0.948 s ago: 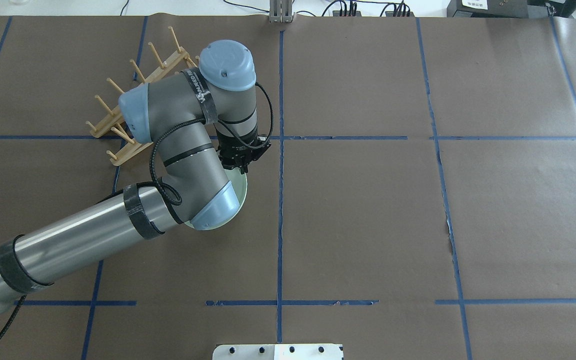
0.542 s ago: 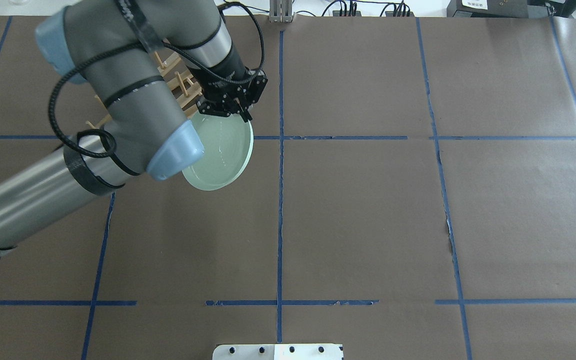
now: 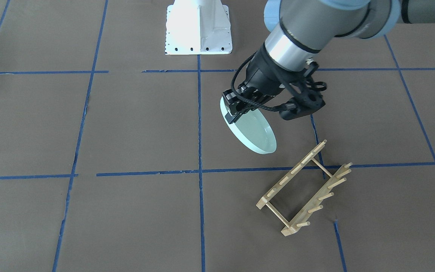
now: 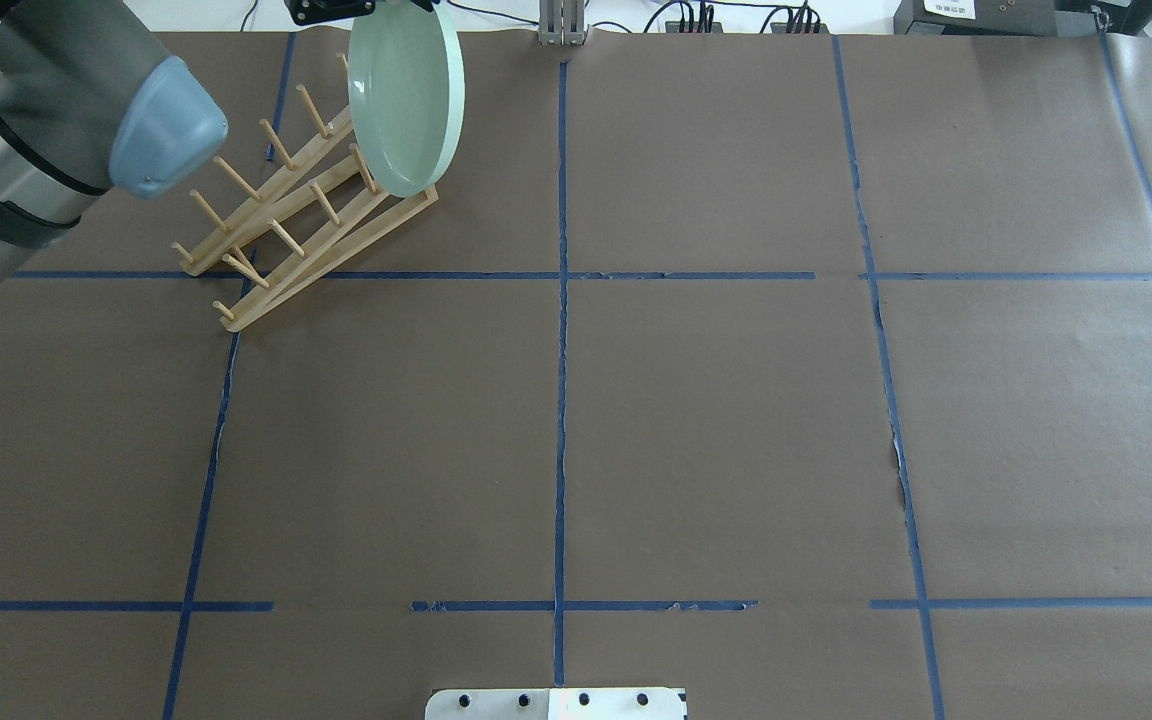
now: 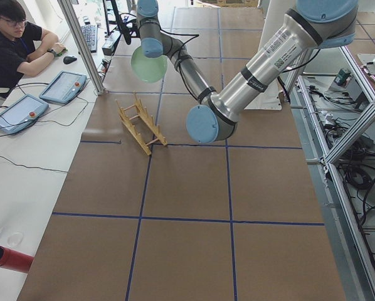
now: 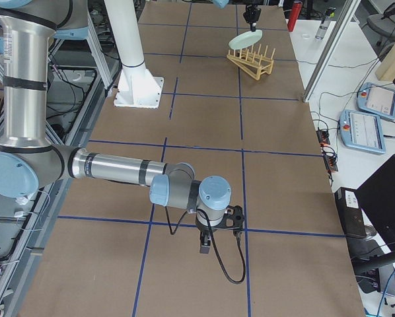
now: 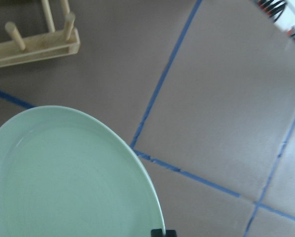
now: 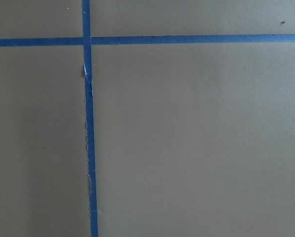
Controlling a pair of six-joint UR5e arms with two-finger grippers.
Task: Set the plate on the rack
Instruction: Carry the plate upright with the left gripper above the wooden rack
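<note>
Holding the round mint-green plate (image 3: 255,134) aloft beside the light wooden peg rack (image 4: 366,240).
Left gripper (image 3: 233,112) is clamped on the plate's rim. The plate hangs on edge, tilted, near the rack's end and not touching it. Square it to the crossbars, centre the lower rim over one peg gap, lower onto both rails, then release. Right gripper (image 6: 207,246): empty, can't tell whether it's open or closed.

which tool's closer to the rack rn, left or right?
Left. The left tool holds the plate in the air close to the rack, not touching it. The right tool hangs over bare table far off toward the opposite end.
</note>
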